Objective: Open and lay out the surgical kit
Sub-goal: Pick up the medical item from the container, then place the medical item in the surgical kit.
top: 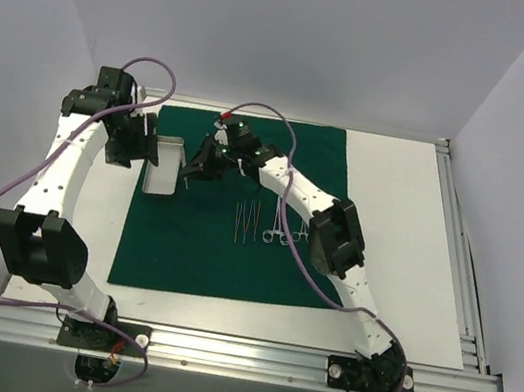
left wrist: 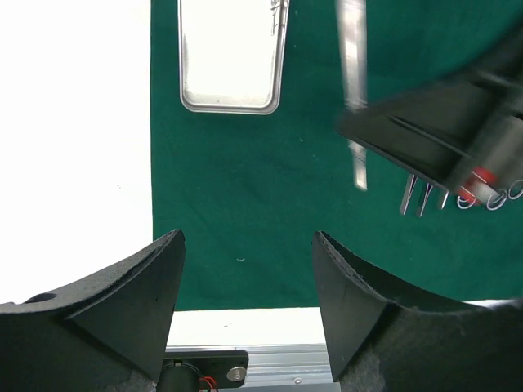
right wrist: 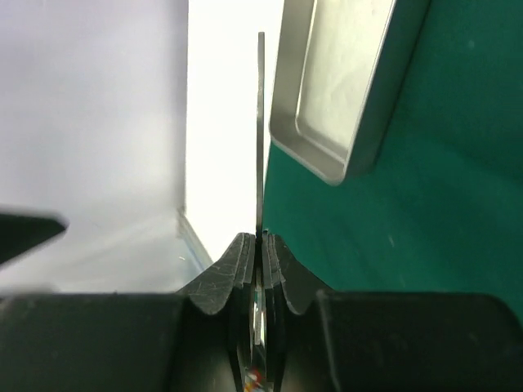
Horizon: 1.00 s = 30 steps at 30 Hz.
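The dark green cloth (top: 222, 250) of the surgical kit lies spread flat as a square drape. A small silver tray (top: 164, 167) rests on its left part, also seen from the left wrist (left wrist: 231, 57) and the right wrist (right wrist: 343, 90). Several thin steel instruments (top: 262, 225), some ring-handled, lie side by side mid-drape. My right gripper (right wrist: 261, 238) is shut on a thin flat steel instrument (right wrist: 261, 122), held just right of the tray (left wrist: 354, 90). My left gripper (left wrist: 248, 261) hangs open and holds nothing, above the drape's left edge near the tray.
The drape sits on a white table top (top: 388, 229). An aluminium rail (top: 244, 355) carries both arm bases along the near edge, and another rail (top: 460, 251) runs down the right side. White walls close in at the back and sides.
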### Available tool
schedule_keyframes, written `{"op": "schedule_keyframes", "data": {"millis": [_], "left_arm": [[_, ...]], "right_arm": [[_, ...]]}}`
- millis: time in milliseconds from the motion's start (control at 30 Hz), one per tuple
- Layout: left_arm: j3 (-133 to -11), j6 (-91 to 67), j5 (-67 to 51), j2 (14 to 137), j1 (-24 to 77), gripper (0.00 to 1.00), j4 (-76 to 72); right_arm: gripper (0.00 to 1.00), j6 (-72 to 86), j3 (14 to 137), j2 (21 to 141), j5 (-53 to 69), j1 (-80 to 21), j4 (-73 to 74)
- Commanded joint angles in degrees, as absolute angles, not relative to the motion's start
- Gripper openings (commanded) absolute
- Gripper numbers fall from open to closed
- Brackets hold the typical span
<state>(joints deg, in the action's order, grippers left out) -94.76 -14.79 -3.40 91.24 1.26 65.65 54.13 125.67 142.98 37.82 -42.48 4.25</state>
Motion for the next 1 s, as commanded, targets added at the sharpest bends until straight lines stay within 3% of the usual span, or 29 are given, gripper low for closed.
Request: {"op": "schedule_keyframes", "data": {"millis": [0,133,400,967], "left_arm": [[-94.0,-14.9,-5.4,91.1,0.7,0.72,62.9],[-92.6,-14.9,-6.6,91.2,0.6,0.72,62.3],[-89.9,-17.2,-11.8,91.8,0.6,0.72,60.7],[-87.0,-17.7,-14.6,90.4,0.6,0.71,59.3]], "right_arm": [[0.0,40.3,120.5,131.0,33.9,-42.6,12.3],[0.0,34.0,111.6,123.8,25.9,-42.7,16.8],[0.0,39.3,93.9,115.9,18.2,-43.8,12.2],[0.0,43.4,90.2,120.4,15.9,-45.0,7.1]]}}
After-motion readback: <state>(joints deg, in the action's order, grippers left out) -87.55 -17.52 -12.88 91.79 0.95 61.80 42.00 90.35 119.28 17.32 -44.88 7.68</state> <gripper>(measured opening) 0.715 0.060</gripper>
